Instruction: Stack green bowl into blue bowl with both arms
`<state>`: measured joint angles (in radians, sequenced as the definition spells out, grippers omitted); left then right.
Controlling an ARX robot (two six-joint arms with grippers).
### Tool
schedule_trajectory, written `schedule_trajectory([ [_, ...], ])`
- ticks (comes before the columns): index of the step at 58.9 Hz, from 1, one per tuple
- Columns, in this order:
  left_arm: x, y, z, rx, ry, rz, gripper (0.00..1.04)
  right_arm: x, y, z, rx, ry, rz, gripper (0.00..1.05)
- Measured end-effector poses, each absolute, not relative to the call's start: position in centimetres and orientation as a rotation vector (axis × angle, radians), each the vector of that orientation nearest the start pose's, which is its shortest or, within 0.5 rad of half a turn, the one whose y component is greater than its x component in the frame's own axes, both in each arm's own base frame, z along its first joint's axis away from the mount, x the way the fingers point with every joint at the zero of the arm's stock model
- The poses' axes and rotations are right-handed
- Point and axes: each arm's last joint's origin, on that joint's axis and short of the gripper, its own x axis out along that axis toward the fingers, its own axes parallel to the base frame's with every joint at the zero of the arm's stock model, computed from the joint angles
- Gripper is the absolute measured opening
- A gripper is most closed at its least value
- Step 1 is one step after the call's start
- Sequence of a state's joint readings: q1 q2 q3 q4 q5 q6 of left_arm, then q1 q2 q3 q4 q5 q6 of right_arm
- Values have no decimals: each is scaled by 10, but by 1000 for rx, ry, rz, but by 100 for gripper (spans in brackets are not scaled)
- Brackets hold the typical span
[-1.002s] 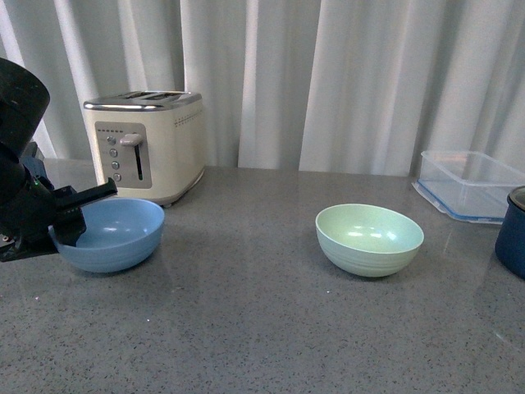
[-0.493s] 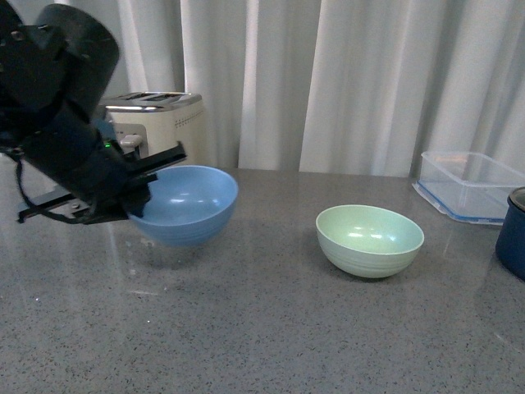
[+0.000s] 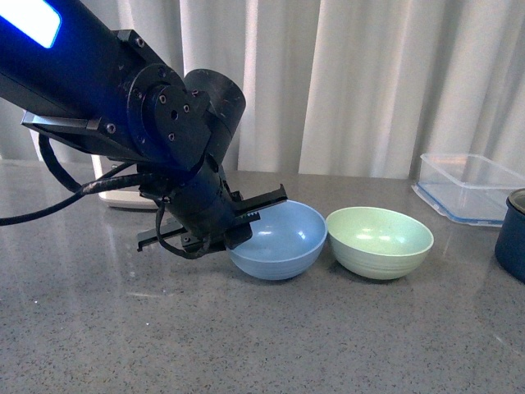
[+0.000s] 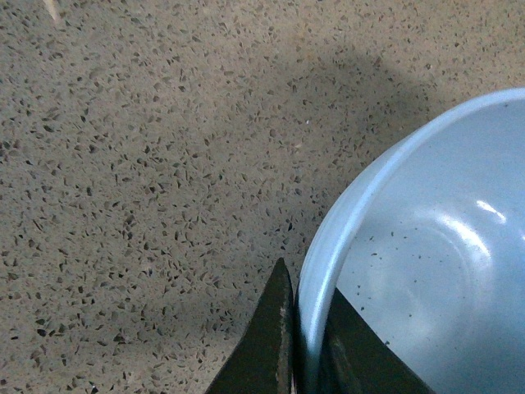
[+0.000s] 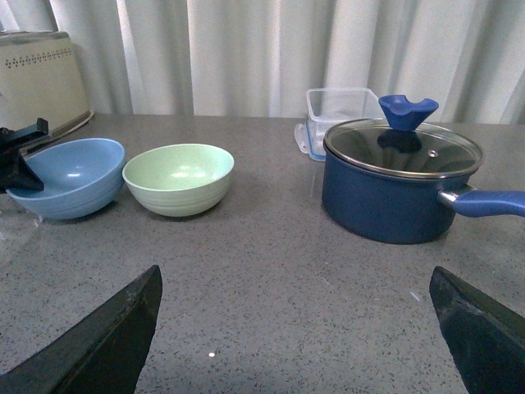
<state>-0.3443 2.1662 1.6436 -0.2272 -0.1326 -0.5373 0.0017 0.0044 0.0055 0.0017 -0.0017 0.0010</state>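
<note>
Blue bowl (image 3: 283,242) sits tilted at center frame, with left end effector (image 4: 307,279) clamped on its left rim. Green bowl (image 3: 379,242) rests upright on desk (image 3: 262,345) just right of it, rims almost touching. Right end effector (image 5: 295,275) has fingers wide apart, holding nothing.

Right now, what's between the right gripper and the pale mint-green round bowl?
Only bare grey speckled countertop; the right wrist view shows it between the open right gripper and green bowl.
</note>
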Motion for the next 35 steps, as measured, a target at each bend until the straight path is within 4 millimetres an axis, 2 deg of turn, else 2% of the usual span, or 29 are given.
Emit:
schedule_trajectory([
  [15,455,-159,186,-326,754,21,4,98,0,165,1,-3,3,95],
  [27,454,-158,189,-329,743,-4,35,98,0,165,1,-3,3,95],
  [35,447,-153,203,-337,711,-36,57,98,0,165,1,-3,3,95],
])
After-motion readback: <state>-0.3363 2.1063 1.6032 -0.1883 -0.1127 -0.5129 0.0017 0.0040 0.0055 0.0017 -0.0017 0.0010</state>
